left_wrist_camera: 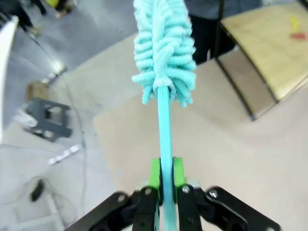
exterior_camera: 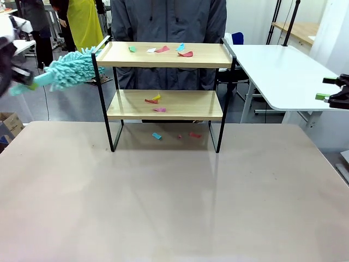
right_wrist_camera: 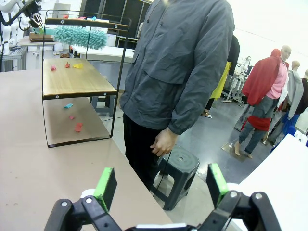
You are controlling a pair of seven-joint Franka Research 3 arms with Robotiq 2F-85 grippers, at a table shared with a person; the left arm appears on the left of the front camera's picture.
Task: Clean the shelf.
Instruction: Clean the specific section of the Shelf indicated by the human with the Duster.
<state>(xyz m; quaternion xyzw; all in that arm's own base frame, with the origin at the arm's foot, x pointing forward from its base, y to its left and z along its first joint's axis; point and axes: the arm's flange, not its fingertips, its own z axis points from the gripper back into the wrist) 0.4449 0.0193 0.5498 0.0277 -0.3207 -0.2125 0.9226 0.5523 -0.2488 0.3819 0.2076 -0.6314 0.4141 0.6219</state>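
At the left, the left gripper (left_wrist_camera: 166, 175) has its jaws pressed together on the thin handle (left_wrist_camera: 164, 125) of a turquoise fluffy duster (exterior_camera: 71, 68). The duster head is in the air, just beside the left rail of the shelf (exterior_camera: 212, 54), at the level of the top board. The shelf stands at the middle of the far edge of the tabletop (exterior_camera: 163, 218), directly in front of a person (right_wrist_camera: 183, 62).

I judge that the step in hand is the approach, because no sweeping contact is visible yet. The next move calls for lifting the head over the rail and wiping across the coloured paper scraps (exterior_camera: 162, 49) on the top board.

At the right, the right gripper (right_wrist_camera: 161, 185) hangs well apart from the shelf, with jaws spread and nothing between them.

The left wrist view makes the pinch on the handle clear. The front view gives the scraps on both boards and on the tabletop under the shelf. The right wrist view shows the shelf from its side.
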